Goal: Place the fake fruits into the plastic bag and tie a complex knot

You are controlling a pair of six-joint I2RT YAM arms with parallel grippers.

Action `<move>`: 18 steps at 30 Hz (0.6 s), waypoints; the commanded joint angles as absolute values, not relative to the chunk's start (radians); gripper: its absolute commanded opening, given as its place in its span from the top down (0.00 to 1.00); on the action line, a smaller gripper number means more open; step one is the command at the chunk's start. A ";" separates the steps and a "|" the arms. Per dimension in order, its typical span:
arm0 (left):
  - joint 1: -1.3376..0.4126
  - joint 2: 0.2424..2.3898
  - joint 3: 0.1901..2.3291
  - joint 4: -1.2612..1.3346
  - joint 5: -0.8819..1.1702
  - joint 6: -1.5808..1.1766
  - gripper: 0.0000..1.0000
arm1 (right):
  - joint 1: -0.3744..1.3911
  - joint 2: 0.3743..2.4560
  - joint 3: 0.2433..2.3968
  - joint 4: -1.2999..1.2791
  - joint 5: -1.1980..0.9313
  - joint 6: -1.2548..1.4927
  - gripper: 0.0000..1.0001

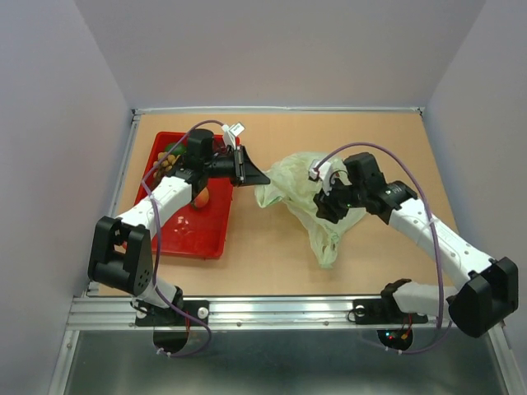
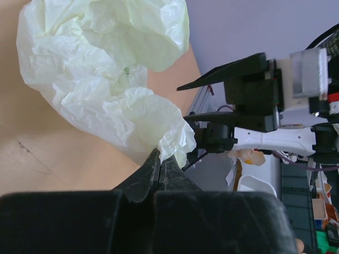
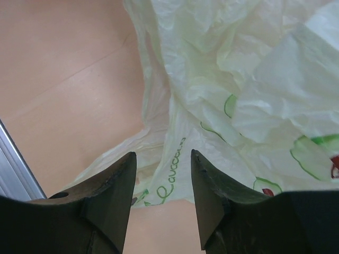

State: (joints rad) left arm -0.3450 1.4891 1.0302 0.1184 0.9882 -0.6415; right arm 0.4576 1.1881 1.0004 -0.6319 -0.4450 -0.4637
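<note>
Left jaws: pressed together on a crumpled edge of the plastic bag (image 2: 100,79), on the side nearest the red tray (image 1: 193,234).
Right jaws: apart, poised over a printed fold on the bag's other side, gripping nothing.
Bag: slumped mid-desk (image 1: 272,263), between the two arms.
Fruits (image 1: 170,156): in the tray, none seen in the bag; the peach (image 1: 200,197) lies under the left arm.
Step in hand: probably opening the bag's mouth.
Doing it well: pinch only one layer near the rim, then draw away from the left side so the mouth gapes. Pull gently, because the thin plastic could slip or tear.
</note>
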 commanded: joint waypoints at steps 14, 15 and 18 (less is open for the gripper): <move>-0.345 1.467 1.019 0.279 1.081 -0.759 0.99 | 0.644 1.367 0.907 -0.239 -0.006 -0.354 0.57; -0.344 1.466 1.017 0.282 1.083 -0.761 0.99 | 0.644 1.370 0.905 -0.232 0.024 -0.350 0.57; -0.344 1.465 1.008 0.304 1.088 -0.779 0.98 | 0.646 1.393 0.899 -0.227 0.009 -0.337 0.52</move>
